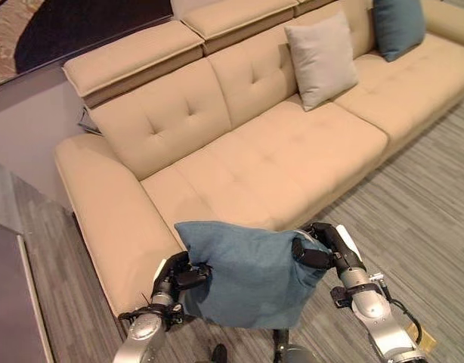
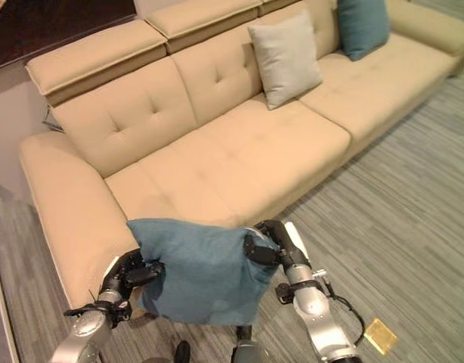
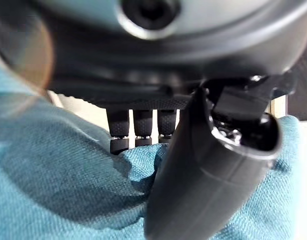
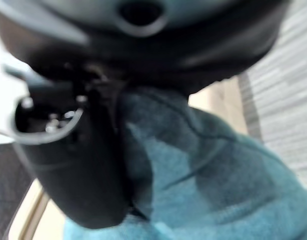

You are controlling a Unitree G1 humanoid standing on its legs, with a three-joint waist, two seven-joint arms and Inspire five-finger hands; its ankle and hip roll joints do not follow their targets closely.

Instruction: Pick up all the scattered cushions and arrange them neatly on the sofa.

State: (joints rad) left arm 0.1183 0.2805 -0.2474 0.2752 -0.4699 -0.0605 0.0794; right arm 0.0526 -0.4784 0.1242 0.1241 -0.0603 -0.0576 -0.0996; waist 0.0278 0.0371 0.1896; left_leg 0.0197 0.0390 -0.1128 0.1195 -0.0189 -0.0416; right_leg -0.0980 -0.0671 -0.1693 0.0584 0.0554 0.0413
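Left eye view: a beige sofa [image 1: 277,151] spans the frame, a grey cushion [image 1: 321,59] at 1 o'clock, another teal cushion [image 1: 398,26] beyond. At 6 o'clock, a teal cushion [image 1: 247,272] hangs between left hand [image 1: 179,276] and right hand [image 1: 317,248], both pinching its corners. Left wrist view adds curled fingers [image 3: 138,132] gripping fabric.

two teal cushions [image 1: 243,272] [image 1: 398,26], one grey cushion [image 1: 321,59], one sofa [image 1: 239,166]
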